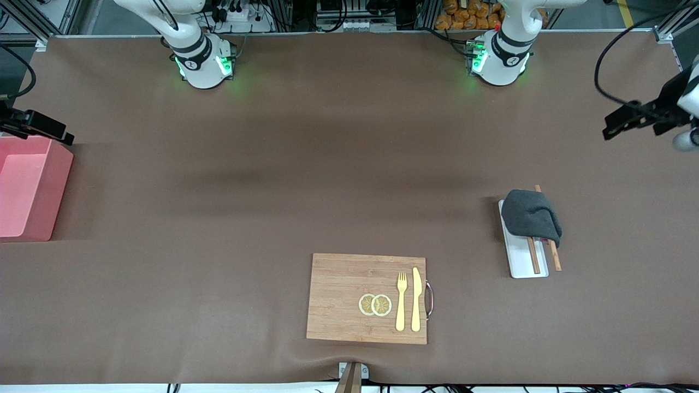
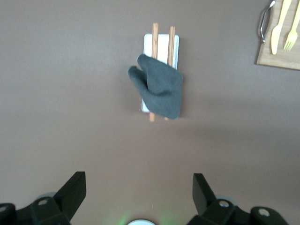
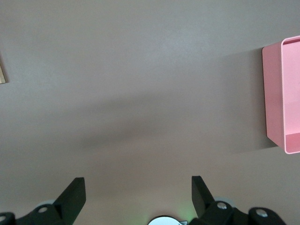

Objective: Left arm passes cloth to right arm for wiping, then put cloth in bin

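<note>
Brown-covered counter point(image 1: 327, 164), both arms drawn back toward their own ends.

Cloth point(image 1: 531, 215): charcoal-grey, fuzzy, bunched. It lies draped over the farther part of a flat white tray point(image 1: 523, 256) and across two wooden chopsticks point(image 1: 554, 255), toward the left arm's end of the counter. One stick lies on the tray, the other along the tray's edge. Nothing grips the cloth.

Bin point(image 1: 27, 188): pink tub, thin walls, at the right arm's end, partly cut off by the front view's edge. Its inside shows only pink.

Left gripper point(image 2: 139, 197): up in the air over bare counter near the left arm's end, fingers spread wide, holding nothing. The cloth and tray show well apart from it in its wrist view.

Right gripper point(image 3: 138, 197): over bare counter beside the bin, fingers likewise wide apart and holding nothing.

Wooden board point(image 1: 338, 297) near the front edge carries two lemon slices point(image 1: 375, 304), a yellow fork point(image 1: 401, 300) and a yellow knife point(image 1: 416, 299), side by side.
</note>
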You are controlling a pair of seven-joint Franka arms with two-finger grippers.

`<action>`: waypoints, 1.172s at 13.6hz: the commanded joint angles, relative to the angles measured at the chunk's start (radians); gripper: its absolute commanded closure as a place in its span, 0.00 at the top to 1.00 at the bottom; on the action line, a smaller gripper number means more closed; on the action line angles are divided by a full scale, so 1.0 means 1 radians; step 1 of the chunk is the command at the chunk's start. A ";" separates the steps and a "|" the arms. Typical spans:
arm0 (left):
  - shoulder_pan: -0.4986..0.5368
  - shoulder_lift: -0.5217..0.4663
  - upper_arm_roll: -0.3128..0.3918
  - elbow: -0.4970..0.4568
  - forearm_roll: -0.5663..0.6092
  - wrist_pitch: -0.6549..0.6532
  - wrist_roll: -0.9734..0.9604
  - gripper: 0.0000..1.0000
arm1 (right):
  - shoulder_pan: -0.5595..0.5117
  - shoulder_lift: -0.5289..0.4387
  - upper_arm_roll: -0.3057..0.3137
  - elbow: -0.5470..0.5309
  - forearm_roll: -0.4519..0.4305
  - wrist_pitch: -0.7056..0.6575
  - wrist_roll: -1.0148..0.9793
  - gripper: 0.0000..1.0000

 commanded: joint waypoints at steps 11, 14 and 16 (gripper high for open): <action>0.026 0.305 -0.002 -0.226 0.022 0.567 -0.017 1.00 | 0.070 0.124 0.013 -0.006 0.098 0.009 0.049 1.00; 0.028 0.351 -0.002 -0.222 0.020 0.577 -0.016 0.80 | 0.133 0.176 0.015 -0.001 0.138 0.024 0.103 1.00; 0.026 0.374 -0.002 -0.222 0.020 0.597 -0.016 0.69 | 0.173 0.202 0.015 0.000 0.156 0.053 0.196 1.00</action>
